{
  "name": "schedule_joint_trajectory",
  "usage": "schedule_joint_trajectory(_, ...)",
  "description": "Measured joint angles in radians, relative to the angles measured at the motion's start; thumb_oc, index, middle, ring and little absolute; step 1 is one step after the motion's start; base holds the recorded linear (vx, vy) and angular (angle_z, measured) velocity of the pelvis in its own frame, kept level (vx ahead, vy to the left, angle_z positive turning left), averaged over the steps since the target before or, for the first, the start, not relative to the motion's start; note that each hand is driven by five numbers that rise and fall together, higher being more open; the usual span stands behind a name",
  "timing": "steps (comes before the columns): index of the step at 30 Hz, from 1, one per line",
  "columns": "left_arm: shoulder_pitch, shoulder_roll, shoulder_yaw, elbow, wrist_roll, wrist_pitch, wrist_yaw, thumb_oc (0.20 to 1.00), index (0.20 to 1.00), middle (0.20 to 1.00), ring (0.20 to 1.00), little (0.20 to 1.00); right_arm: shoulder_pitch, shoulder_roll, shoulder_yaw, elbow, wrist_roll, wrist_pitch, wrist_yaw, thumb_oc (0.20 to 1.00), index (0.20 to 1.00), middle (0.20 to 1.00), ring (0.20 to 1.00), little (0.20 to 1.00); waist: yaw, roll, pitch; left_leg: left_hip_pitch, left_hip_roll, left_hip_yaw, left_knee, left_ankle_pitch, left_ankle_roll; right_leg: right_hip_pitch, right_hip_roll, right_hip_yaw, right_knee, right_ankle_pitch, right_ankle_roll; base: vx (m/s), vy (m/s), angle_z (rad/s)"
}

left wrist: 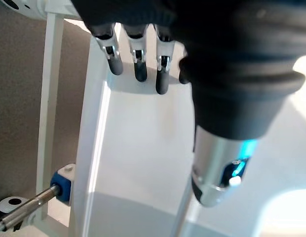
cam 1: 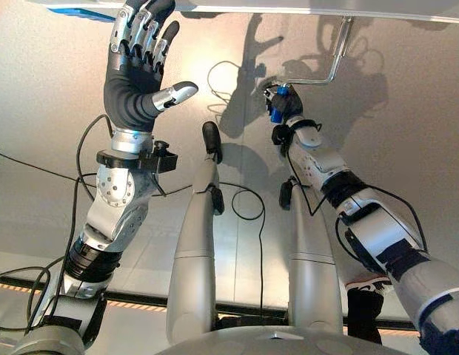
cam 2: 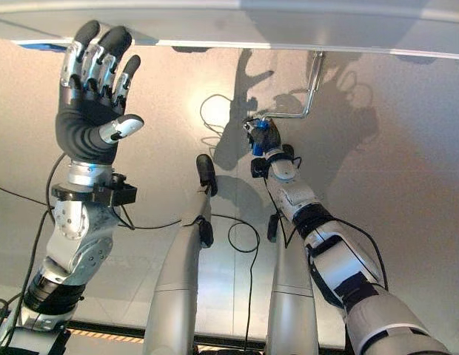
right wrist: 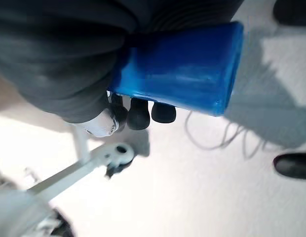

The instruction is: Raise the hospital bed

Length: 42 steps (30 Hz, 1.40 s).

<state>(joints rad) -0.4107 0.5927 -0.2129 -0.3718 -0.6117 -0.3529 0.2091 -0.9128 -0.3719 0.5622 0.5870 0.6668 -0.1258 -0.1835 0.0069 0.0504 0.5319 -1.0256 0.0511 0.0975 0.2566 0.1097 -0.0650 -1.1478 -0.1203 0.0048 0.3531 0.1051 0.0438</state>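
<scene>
My right hand (cam 1: 283, 103) is curled round the blue crank handle (right wrist: 177, 64); left hand (cam 1: 137, 66) open against the bed frame (left wrist: 138, 148). Cranking step: next, turn it.

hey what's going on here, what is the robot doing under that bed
The robot is working the hand crank that raises the bed. Its right hand is curled around the crank's blue handle, which sits at the end of a bent metal crank rod reaching down from the bed frame. The left hand is open with straight fingers, held up at the bed's white edge and gripping nothing.
</scene>
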Motion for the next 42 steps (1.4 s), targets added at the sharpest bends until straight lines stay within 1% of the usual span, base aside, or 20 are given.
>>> schedule_joint_trajectory(4, 0.016, 0.006, 0.001, 0.000, 0.010, -0.009, -0.013, 1.000, 1.000, 1.000, 1.000, 1.000, 0.058, -0.052, 0.006, -0.112, 0.027, -0.007, 0.045, 0.200, 0.200, 0.200, 0.200, 0.200, -0.007, 0.001, 0.000, 0.002, 0.004, 0.001, -0.001, -0.001, -0.003, 0.001, 0.003, -0.001, 0.000, 0.000, -0.003, 0.00, 0.000, 0.00)
schedule_joint_trajectory(5, 0.018, 0.006, 0.000, -0.002, 0.011, -0.009, -0.023, 1.000, 1.000, 1.000, 1.000, 1.000, 0.106, -0.112, 0.005, -0.226, 0.048, -0.010, 0.060, 0.200, 0.200, 0.200, 0.200, 0.200, -0.003, 0.005, 0.002, 0.001, 0.006, 0.000, -0.002, 0.000, -0.003, 0.000, 0.003, -0.002, 0.000, 0.000, -0.003, 0.00, 0.000, 0.00)
schedule_joint_trajectory(7, 0.029, 0.020, 0.002, -0.001, 0.012, -0.009, -0.031, 1.000, 1.000, 1.000, 1.000, 1.000, 0.169, -0.176, -0.001, -0.333, 0.079, -0.024, 0.104, 0.200, 0.200, 0.200, 0.200, 0.200, -0.004, 0.005, 0.002, 0.002, 0.007, -0.001, -0.003, -0.001, -0.003, 0.002, 0.003, -0.002, -0.001, -0.001, -0.004, 0.00, 0.000, 0.00)
schedule_joint_trajectory(9, 0.035, 0.035, 0.004, -0.001, 0.012, -0.009, -0.036, 1.000, 1.000, 1.000, 1.000, 1.000, 0.210, -0.194, -0.010, -0.378, 0.099, -0.038, 0.123, 0.200, 0.200, 0.200, 0.200, 0.200, -0.016, 0.005, 0.002, 0.002, 0.005, -0.003, -0.005, -0.001, -0.004, 0.002, 0.002, -0.007, -0.001, -0.002, -0.006, 0.00, 0.000, 0.00)
schedule_joint_trajectory(11, 0.038, 0.040, 0.011, -0.001, 0.031, -0.009, -0.044, 1.000, 1.000, 1.000, 1.000, 1.000, 0.261, -0.200, -0.057, -0.438, 0.115, -0.042, 0.139, 0.200, 0.200, 0.200, 0.200, 0.200, -0.017, 0.005, 0.002, 0.002, 0.006, -0.003, -0.008, -0.001, -0.004, 0.002, 0.002, -0.007, -0.002, -0.002, -0.006, 0.00, 0.000, 0.00)
schedule_joint_trajectory(12, 0.053, 0.039, 0.034, -0.002, 0.050, -0.010, -0.053, 1.000, 1.000, 1.000, 1.000, 1.000, 0.304, -0.195, -0.090, -0.492, 0.129, -0.051, 0.156, 0.200, 0.200, 0.200, 0.200, 0.200, -0.015, 0.005, 0.002, 0.002, 0.005, -0.005, -0.009, -0.001, -0.004, 0.002, 0.001, -0.008, -0.002, -0.001, -0.009, 0.00, 0.000, 0.00)
schedule_joint_trajectory(13, 0.062, 0.041, 0.048, 0.000, 0.050, -0.010, -0.054, 1.000, 1.000, 1.000, 1.000, 1.000, 0.333, -0.202, -0.101, -0.508, 0.141, -0.061, 0.163, 0.200, 0.200, 0.200, 0.200, 0.200, -0.024, 0.005, 0.002, 0.003, 0.004, -0.008, -0.009, -0.001, -0.004, 0.005, 0.000, -0.010, -0.002, -0.001, -0.009, 0.01, -0.037, 0.04)
schedule_joint_trajectory(16, 0.075, 0.046, 0.052, 0.000, 0.051, -0.010, -0.068, 1.000, 1.000, 1.000, 1.000, 1.000, 0.391, -0.205, -0.151, -0.531, 0.166, -0.069, 0.188, 0.200, 0.200, 0.200, 0.200, 0.200, -0.021, 0.004, 0.003, 0.018, 0.002, -0.010, -0.012, -0.001, -0.004, 0.018, -0.001, -0.012, -0.002, -0.005, -0.006, 0.00, -0.035, 0.03)
schedule_joint_trajectory(18, 0.105, 0.044, 0.085, -0.002, 0.050, -0.014, -0.081, 1.000, 1.000, 1.000, 1.000, 1.000, 0.458, -0.184, -0.203, -0.571, 0.201, -0.076, 0.201, 0.200, 0.200, 0.200, 0.200, 0.200, -0.023, 0.003, 0.003, 0.036, -0.002, -0.013, -0.020, -0.001, -0.003, 0.038, -0.004, -0.010, -0.008, -0.008, -0.002, 0.00, -0.017, 0.01)
schedule_joint_trajectory(20, 0.111, 0.045, 0.093, -0.002, 0.050, -0.020, -0.083, 1.000, 1.000, 1.000, 1.000, 1.000, 0.478, -0.182, -0.215, -0.587, 0.218, -0.078, 0.201, 0.200, 0.200, 0.200, 0.200, 0.200, -0.025, 0.003, 0.003, 0.041, -0.003, -0.012, -0.023, -0.001, -0.003, 0.043, -0.005, -0.009, -0.010, -0.012, 0.003, 0.00, -0.019, 0.01)
schedule_joint_trajectory(22, 0.141, 0.045, 0.133, -0.006, 0.048, -0.026, -0.100, 1.000, 1.000, 1.000, 1.000, 1.000, 0.534, -0.191, -0.263, -0.636, 0.222, -0.079, 0.218, 0.200, 0.200, 0.200, 0.200, 0.200, -0.046, 0.000, 0.005, 0.041, -0.008, -0.014, -0.025, 0.000, 0.000, 0.046, -0.008, -0.010, -0.011, -0.013, 0.006, 0.00, -0.040, 0.04)
schedule_joint_trajectory(24, 0.149, 0.045, 0.141, -0.009, 0.048, -0.026, -0.107, 1.000, 1.000, 1.000, 1.000, 1.000, 0.564, -0.191, -0.290, -0.656, 0.227, -0.079, 0.225, 0.200, 0.200, 0.200, 0.200, 0.200, -0.050, 0.000, 0.005, 0.041, -0.009, -0.014, -0.025, -0.002, 0.002, 0.046, -0.007, -0.008, -0.014, -0.014, 0.008, 0.00, 0.000, 0.00)
schedule_joint_trajectory(28, 0.180, 0.044, 0.169, -0.029, 0.039, -0.026, -0.119, 1.000, 1.000, 1.000, 1.000, 1.000, 0.590, -0.187, -0.311, -0.666, 0.227, -0.081, 0.232, 0.200, 0.200, 0.200, 0.200, 0.200, -0.071, -0.007, 0.007, 0.044, -0.011, -0.013, -0.030, -0.005, 0.006, 0.056, -0.007, -0.008, -0.031, -0.007, 0.008, 0.00, -0.019, 0.00)
schedule_joint_trajectory(30, 0.183, 0.044, 0.169, -0.030, 0.038, -0.025, -0.124, 1.000, 1.000, 1.000, 1.000, 1.000, 0.605, -0.185, -0.325, -0.666, 0.226, -0.081, 0.230, 0.200, 0.200, 0.200, 0.200, 0.200, -0.073, -0.012, 0.006, 0.051, -0.012, -0.013, -0.030, -0.008, 0.008, 0.066, -0.007, -0.006, -0.040, -0.005, 0.011, 0.00, -0.021, 0.00)
schedule_joint_trajectory(33, 0.186, 0.044, 0.186, -0.041, 0.038, -0.025, -0.138, 1.000, 1.000, 1.000, 1.000, 1.000, 0.632, -0.177, -0.367, -0.665, 0.196, -0.083, 0.228, 0.200, 0.200, 0.200, 0.200, 0.200, -0.080, -0.028, 0.008, 0.054, -0.016, -0.007, -0.029, -0.012, 0.013, 0.070, -0.008, 0.007, -0.044, -0.001, 0.017, 0.00, 0.000, 0.00)
schedule_joint_trajectory(35, 0.187, 0.044, 0.198, -0.041, 0.027, -0.025, -0.140, 1.000, 1.000, 1.000, 1.000, 1.000, 0.635, -0.176, -0.377, -0.661, 0.167, -0.083, 0.205, 0.200, 0.200, 0.200, 0.200, 0.200, -0.089, -0.039, 0.007, 0.054, -0.018, -0.002, -0.024, -0.014, 0.017, 0.072, -0.010, 0.013, -0.049, 0.002, 0.021, 0.01, -0.017, -0.01)
schedule_joint_trajectory(40, 0.187, 0.041, 0.198, -0.042, 0.008, -0.025, -0.141, 1.000, 1.000, 1.000, 1.000, 1.000, 0.641, -0.175, -0.417, -0.649, 0.123, -0.089, 0.167, 0.200, 0.200, 0.200, 0.200, 0.200, -0.100, -0.040, 0.007, 0.054, -0.023, 0.002, -0.019, -0.018, 0.023, 0.083, -0.014, 0.014, -0.068, 0.008, 0.034, 0.00, 0.000, 0.00)
schedule_joint_trajectory(42, 0.188, 0.034, 0.198, -0.046, 0.008, -0.025, -0.141, 1.000, 1.000, 1.000, 1.000, 1.000, 0.640, -0.177, -0.451, -0.611, 0.053, -0.105, 0.134, 0.200, 0.200, 0.200, 0.200, 0.200, -0.102, -0.040, 0.007, 0.054, -0.023, 0.002, -0.016, -0.020, 0.026, 0.090, -0.015, 0.015, -0.080, 0.012, 0.038, 0.00, 0.000, 0.00)
